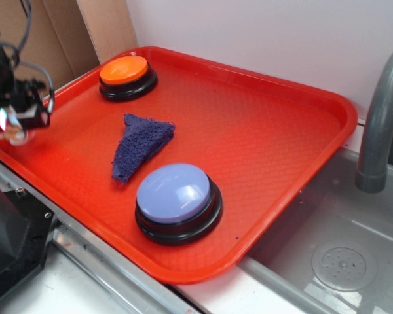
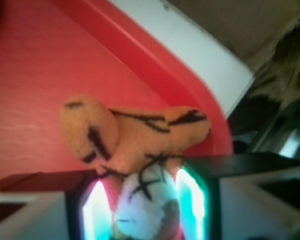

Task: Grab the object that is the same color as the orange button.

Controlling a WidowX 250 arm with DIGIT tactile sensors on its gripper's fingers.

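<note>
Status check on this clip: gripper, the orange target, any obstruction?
Gripper shut on plush tiger, at the red tray's left edge. Orange button untouched. Blue cloth and lavender button well clear.

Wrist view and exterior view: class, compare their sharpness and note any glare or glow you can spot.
Wrist view: soft and blurred throughout; the plush tiger has fuzzy edges, and the end effector pads glow bright cyan and pink. Exterior view: much sharper; pale highlights sit on the lavender button and orange button, and the red tray shows its surface texture.
</note>
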